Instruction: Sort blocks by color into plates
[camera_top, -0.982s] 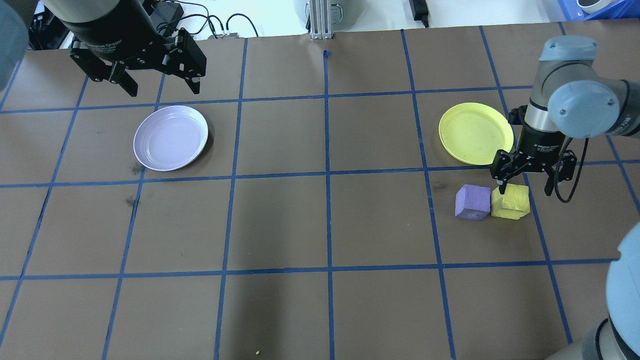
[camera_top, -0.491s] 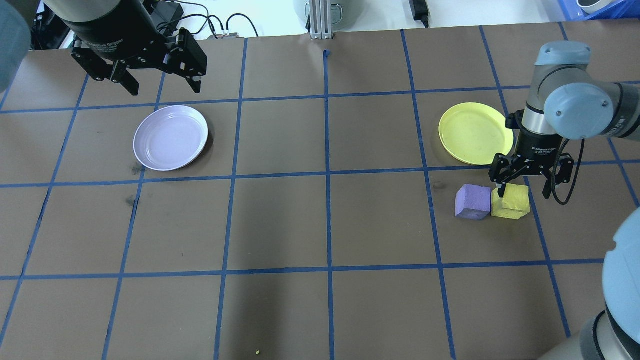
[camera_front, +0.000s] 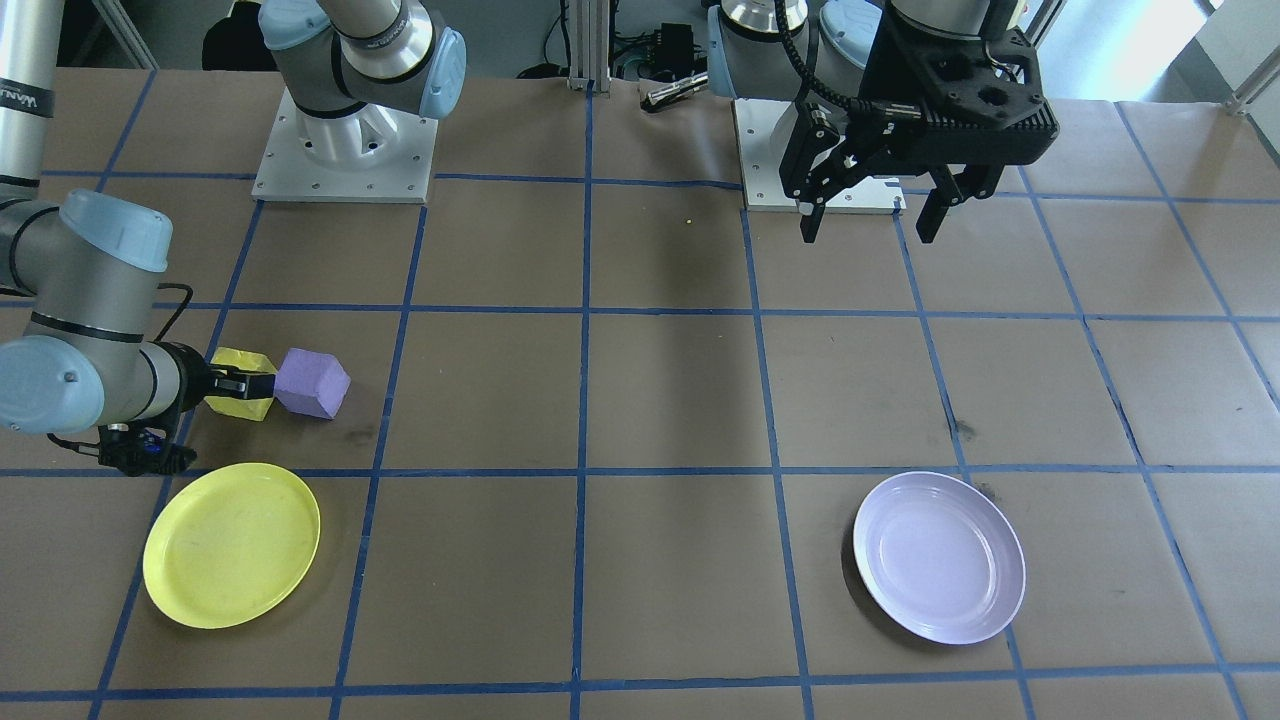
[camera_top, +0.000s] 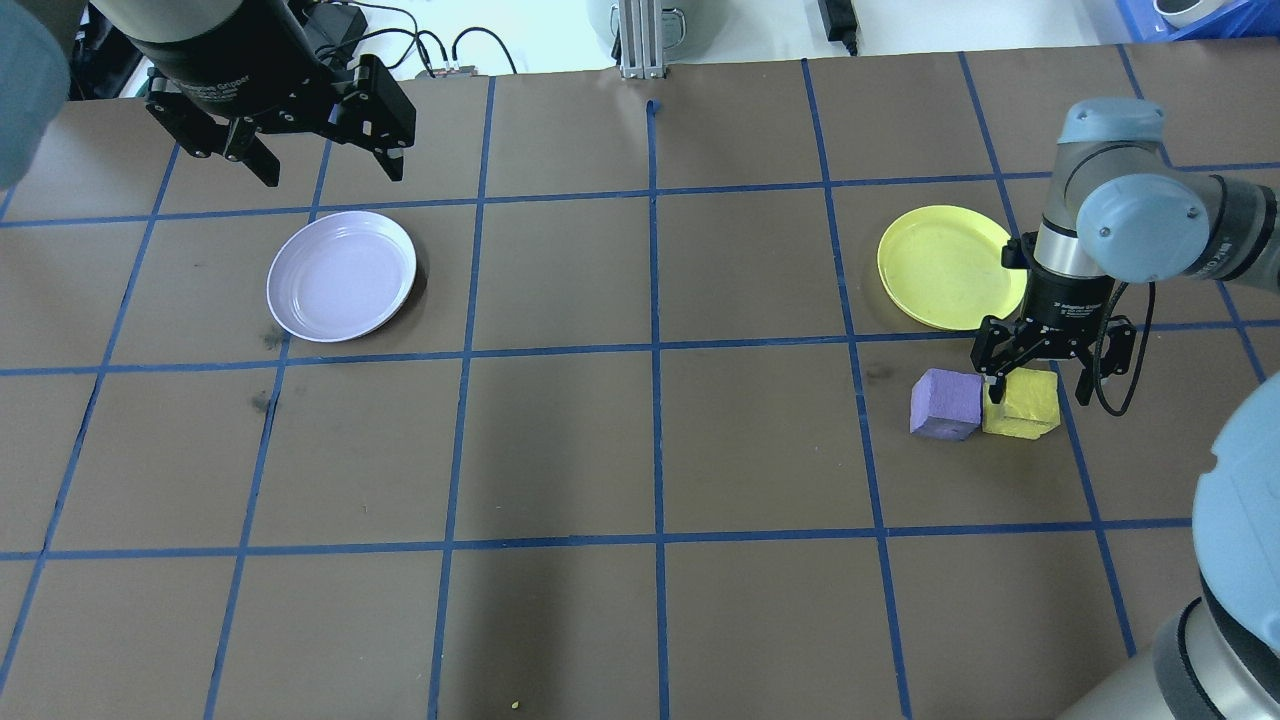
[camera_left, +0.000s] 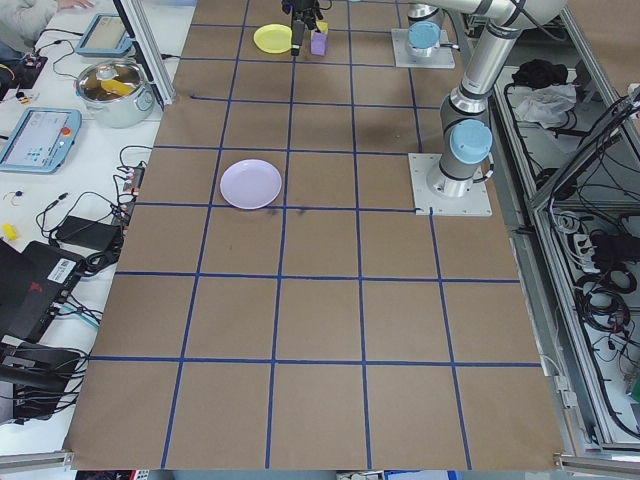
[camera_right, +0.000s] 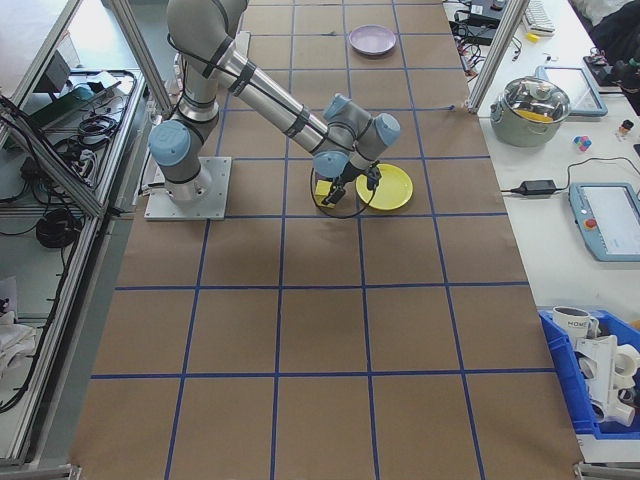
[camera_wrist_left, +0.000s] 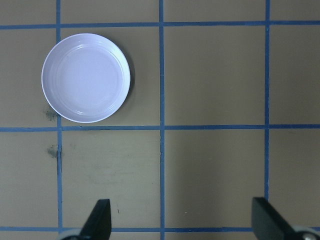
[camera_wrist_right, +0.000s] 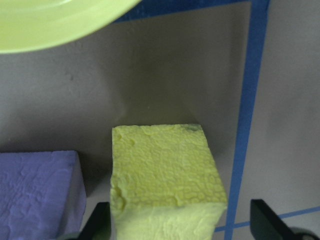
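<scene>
The yellow block (camera_top: 1024, 406) and the purple block (camera_top: 944, 404) sit side by side with a narrow gap between them on the table, just in front of the yellow plate (camera_top: 950, 267). My right gripper (camera_top: 1039, 388) is open and low over the yellow block (camera_wrist_right: 165, 170), one finger in the gap by the purple block (camera_wrist_right: 37, 192) and the other past the yellow block's far side. The lavender plate (camera_top: 342, 275) lies empty on the left. My left gripper (camera_top: 330, 172) hangs open above the table behind it, holding nothing. The yellow plate (camera_front: 232, 543) is empty too.
Brown table paper with a blue tape grid covers the surface. Arm bases (camera_front: 345, 150) stand at the robot's side. Off the far edge lie cables (camera_top: 440, 45), a metal post (camera_top: 640, 40), a pot (camera_left: 115, 85) and tablets.
My right gripper has shifted slightly left and lower, so that its fingers now straddle the yellow block. The left arm, the blocks and the plates have stayed put.
</scene>
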